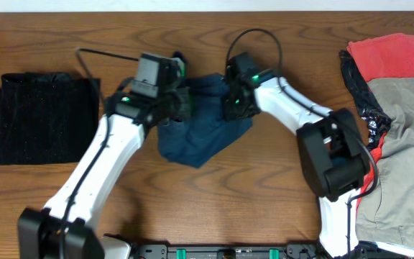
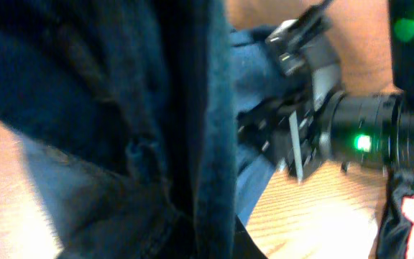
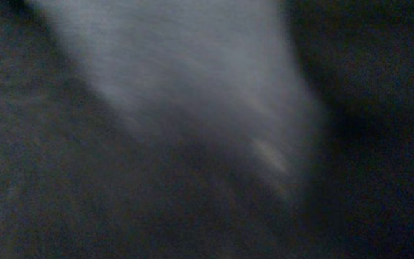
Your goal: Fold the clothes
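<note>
A dark blue garment [image 1: 201,137] is bunched at the table's middle, its upper edge lifted by my left gripper. My left gripper [image 1: 182,105] is at its upper left part, and the blue cloth [image 2: 157,144] fills the left wrist view and hides the fingers. My right gripper [image 1: 234,105] is at its upper right part. It also shows in the left wrist view [image 2: 300,137], against the cloth. The right wrist view is dark and blurred, filled by cloth [image 3: 192,108]. The left gripper appears shut on the garment; the right gripper is part open.
A folded black garment [image 1: 40,116] lies at the left. A pile of clothes lies at the right edge: a red piece [image 1: 394,56], a grey piece [image 1: 405,144] and a black piece [image 1: 358,93]. Bare wooden table [image 1: 250,194] lies in front.
</note>
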Available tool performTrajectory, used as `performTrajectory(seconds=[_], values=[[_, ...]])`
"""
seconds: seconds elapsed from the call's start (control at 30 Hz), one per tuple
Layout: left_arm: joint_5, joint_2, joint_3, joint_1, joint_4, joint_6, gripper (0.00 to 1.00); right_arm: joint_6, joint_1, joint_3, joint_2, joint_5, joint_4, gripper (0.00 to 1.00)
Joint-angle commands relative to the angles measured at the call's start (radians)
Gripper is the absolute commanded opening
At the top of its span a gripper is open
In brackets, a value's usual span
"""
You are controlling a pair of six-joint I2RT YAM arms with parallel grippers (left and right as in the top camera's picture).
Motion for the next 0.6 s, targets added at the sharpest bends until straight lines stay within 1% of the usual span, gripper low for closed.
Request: performTrajectory(seconds=[0.0,0.07,0.17,0.23,0.37,0.5,0.57], values=[[-0.001,0.042,0.018,-0.046,0.039,0.009,0.06,0.116,0.086,-0.025,0.032,-0.029,-0.04,0.35],[-0.001,0.053,0.018,-0.069,0.056,0.009,0.06,0.135,0.108,-0.025,0.032,-0.029,-0.047,0.37],[-0.001,0.058,0.018,-0.102,0.061,0.009,0.06,0.135,0.121,-0.024,0.031,-0.024,-0.047,0.46],[-0.001,0.058,0.017,-0.117,0.056,0.01,0.06,0.135,0.111,-0.024,0.026,-0.009,-0.05,0.49],[-0.002,0.058,0.017,-0.127,0.034,0.01,0.06,0.135,0.059,-0.018,-0.004,0.044,-0.082,0.54],[-0.001,0.058,0.017,-0.127,-0.01,0.01,0.07,0.122,-0.031,0.004,-0.063,0.097,-0.146,0.59],[-0.001,0.058,0.017,-0.128,-0.035,0.009,0.17,0.096,-0.084,0.017,-0.102,0.098,-0.166,0.61]])
